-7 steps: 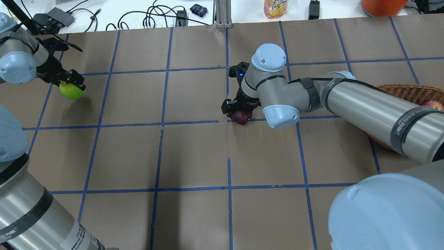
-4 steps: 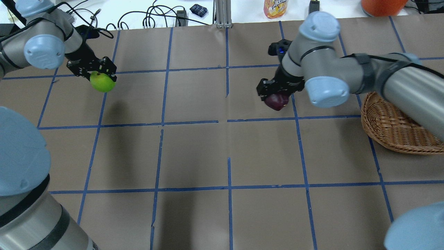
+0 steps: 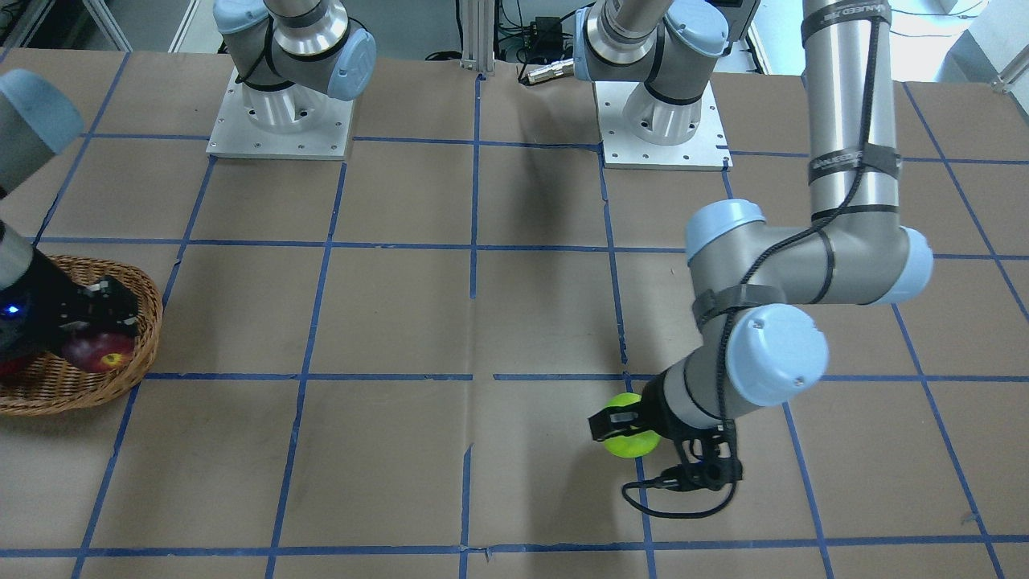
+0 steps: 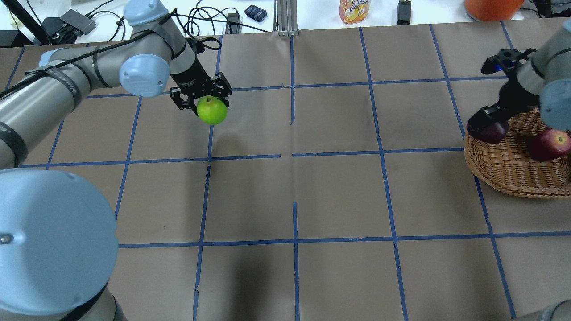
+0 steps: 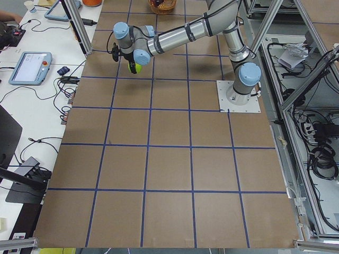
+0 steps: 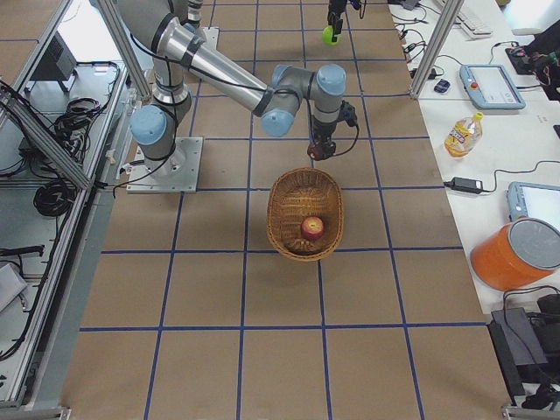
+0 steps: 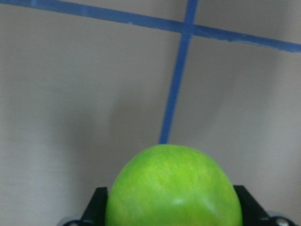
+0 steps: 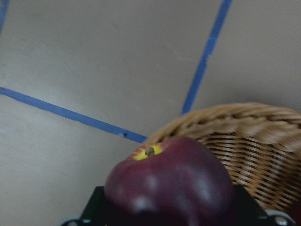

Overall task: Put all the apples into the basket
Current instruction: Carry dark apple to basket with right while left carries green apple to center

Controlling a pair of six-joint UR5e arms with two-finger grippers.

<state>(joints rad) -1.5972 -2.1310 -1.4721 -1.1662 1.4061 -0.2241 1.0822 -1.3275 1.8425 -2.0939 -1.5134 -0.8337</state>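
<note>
Brown-papered table (image 4: 339, 196) with blue tape grid (image 4: 294, 223), wicker basket (image 4: 504, 174) at its right end.

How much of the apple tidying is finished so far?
One red apple lies in the basket. The right end effector holds the maroon apple near the basket's rim; the left end effector carries the green apple far across the table. Both remain to drop.

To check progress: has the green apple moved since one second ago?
Yes. In the overhead view the green apple, held in the left gripper, has crossed a blue tape line rightward, toward the basket.
</note>
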